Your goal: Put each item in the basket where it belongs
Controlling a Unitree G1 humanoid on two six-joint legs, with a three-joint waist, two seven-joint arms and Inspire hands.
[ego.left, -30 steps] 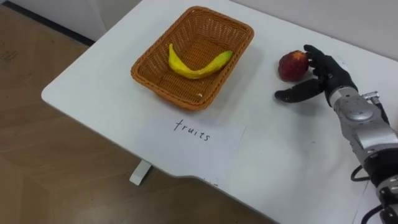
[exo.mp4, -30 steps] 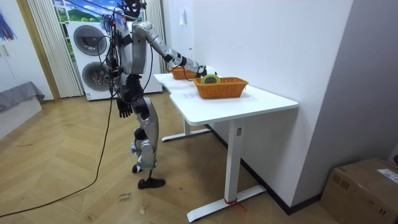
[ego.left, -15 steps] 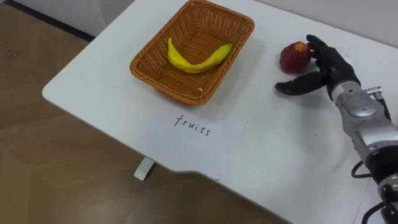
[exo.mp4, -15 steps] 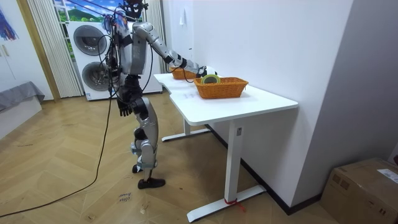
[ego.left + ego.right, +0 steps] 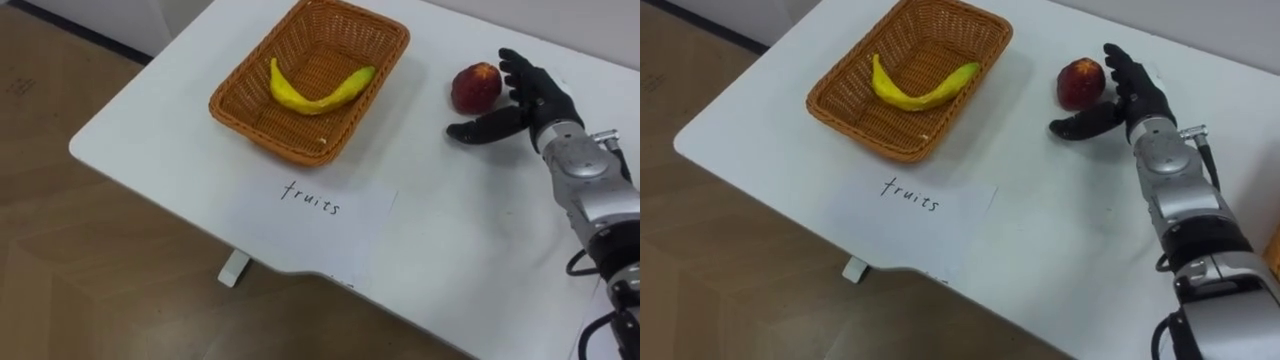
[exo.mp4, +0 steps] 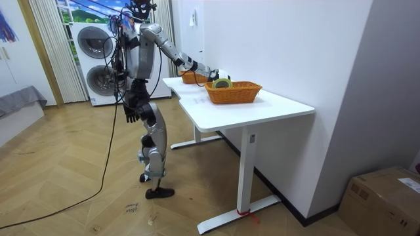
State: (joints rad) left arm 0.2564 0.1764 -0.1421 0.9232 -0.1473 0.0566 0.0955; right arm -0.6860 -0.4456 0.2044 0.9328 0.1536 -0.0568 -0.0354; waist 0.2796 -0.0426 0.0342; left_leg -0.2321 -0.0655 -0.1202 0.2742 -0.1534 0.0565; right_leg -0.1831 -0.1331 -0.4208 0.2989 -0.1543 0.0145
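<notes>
Left eye view: apple [image 5: 476, 87] beside fingers [image 5: 522, 76]

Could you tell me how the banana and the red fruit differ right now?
The banana is long, curved and yellow; the red fruit is round. The banana lies inside the wicker basket; the red fruit sits on the bare table. The open right hand is beside the red fruit, far from the banana. Both are fruit.

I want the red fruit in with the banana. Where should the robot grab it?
Around its round middle, coming from its right, where the open right hand is beside the red fruit. It lies alone on the table, so thumb in front and fingers behind can probably close round it. The left hand hangs down.
</notes>
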